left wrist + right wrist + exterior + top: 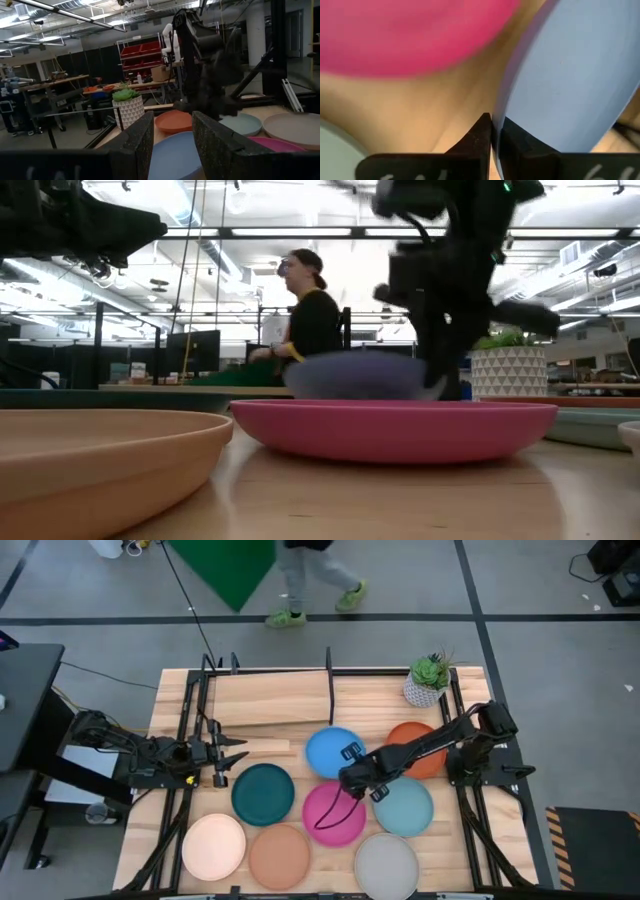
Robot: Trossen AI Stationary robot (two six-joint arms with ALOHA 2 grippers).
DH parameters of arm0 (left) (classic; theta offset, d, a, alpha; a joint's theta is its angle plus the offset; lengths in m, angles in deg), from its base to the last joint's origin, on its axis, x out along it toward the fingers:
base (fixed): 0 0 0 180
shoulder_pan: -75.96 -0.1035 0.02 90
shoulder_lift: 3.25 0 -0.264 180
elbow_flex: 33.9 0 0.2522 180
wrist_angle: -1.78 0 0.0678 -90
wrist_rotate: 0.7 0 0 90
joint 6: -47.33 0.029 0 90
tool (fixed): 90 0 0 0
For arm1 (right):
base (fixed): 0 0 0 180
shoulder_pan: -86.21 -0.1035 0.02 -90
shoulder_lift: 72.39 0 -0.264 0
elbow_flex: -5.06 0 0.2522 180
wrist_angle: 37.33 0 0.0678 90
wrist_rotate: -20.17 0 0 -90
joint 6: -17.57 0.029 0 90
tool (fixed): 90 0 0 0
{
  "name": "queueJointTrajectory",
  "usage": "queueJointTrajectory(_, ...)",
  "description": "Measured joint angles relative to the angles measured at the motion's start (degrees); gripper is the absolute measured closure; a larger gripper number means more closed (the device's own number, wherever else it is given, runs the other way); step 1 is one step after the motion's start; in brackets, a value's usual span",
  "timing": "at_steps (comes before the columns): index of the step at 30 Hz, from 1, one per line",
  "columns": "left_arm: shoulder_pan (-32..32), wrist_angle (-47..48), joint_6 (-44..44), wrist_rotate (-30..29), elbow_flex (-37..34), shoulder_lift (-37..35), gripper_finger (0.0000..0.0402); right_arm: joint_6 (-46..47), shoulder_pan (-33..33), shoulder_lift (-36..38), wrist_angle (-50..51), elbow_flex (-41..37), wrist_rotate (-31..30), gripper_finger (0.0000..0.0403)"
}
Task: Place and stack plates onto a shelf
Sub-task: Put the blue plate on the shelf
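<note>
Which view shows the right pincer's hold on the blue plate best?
Right wrist view: the right pincer is shut on the blue plate at its rim. High view shows only the arm over that plate; low view blurs it; left wrist view shows the plate, grip hidden.

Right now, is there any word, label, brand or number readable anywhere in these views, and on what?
None can be read.
Pale marks on the right gripper body, in its own wrist view: cut off at the picture's edge, unreadable.
Plates, such as the blue plate, the shelf and the plant pot: no text visible.
</note>
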Motion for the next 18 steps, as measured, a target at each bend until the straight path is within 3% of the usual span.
queueJointTrajectory(6,0.00,0.00,0.00,0.00,0.00,0.00,0.0260,-5.82,-0.04,0.00,-2.86,6.51,1.42,0.0376)
queueJointTrajectory(10,0.00,0.00,0.01,0.00,0.00,0.00,0.0260,-12.58,0.70,0.00,-9.94,7.41,-0.46,0.0376)
queueJointTrajectory(18,0.00,-0.03,0.04,0.00,0.00,0.00,0.0260,-20.23,8.11,-0.46,-19.20,6.76,-1.14,0.0376)
